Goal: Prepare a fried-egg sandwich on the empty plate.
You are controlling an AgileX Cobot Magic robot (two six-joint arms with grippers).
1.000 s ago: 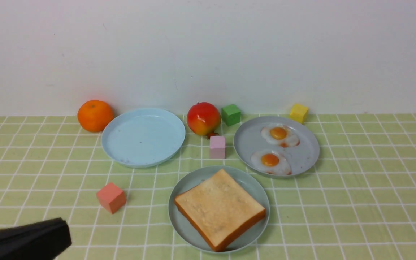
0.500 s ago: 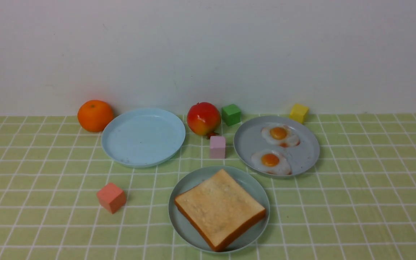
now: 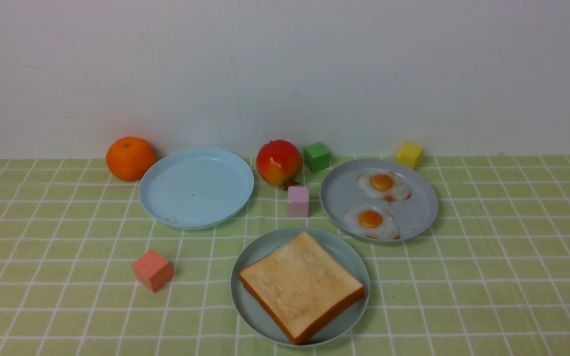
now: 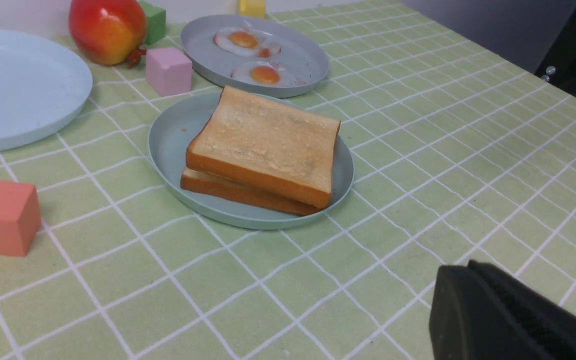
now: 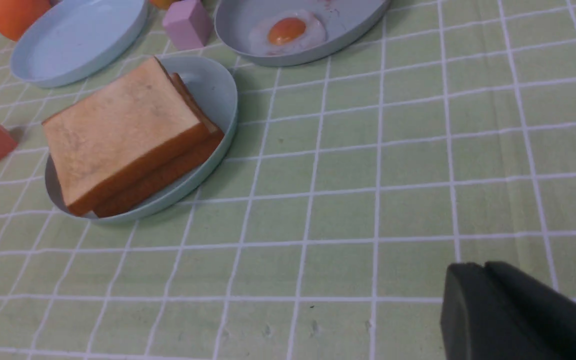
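Note:
Two thick toast slices are stacked as a sandwich (image 3: pixel 301 284) on the pale teal plate (image 3: pixel 265 247) at the front centre. In the left wrist view the sandwich (image 4: pixel 263 145) shows a thin pale strip between its slices; what lies inside is otherwise hidden. Two fried eggs (image 3: pixel 383 185) (image 3: pixel 370 221) lie on the grey-blue plate (image 3: pixel 344 198) behind and to the right. Neither gripper appears in the front view. My left gripper (image 4: pixel 468 266) is shut and empty, over bare cloth away from the plate (image 4: pixel 173 145). My right gripper (image 5: pixel 483 265) has its fingers together and holds nothing, well clear of the sandwich (image 5: pixel 123 130).
A bare sky-blue plate (image 3: pixel 196 188) sits back left, with an orange (image 3: pixel 130 158) beyond it. A red fruit (image 3: pixel 279 162), green cube (image 3: pixel 316 156), yellow cube (image 3: pixel 409 155) and pink cube (image 3: pixel 298 201) stand near the plates. A salmon cube (image 3: pixel 152 270) lies front left.
The dark left arm that showed at the front view's lower left corner has drawn back out of that view. Plates, toast and eggs have not moved.

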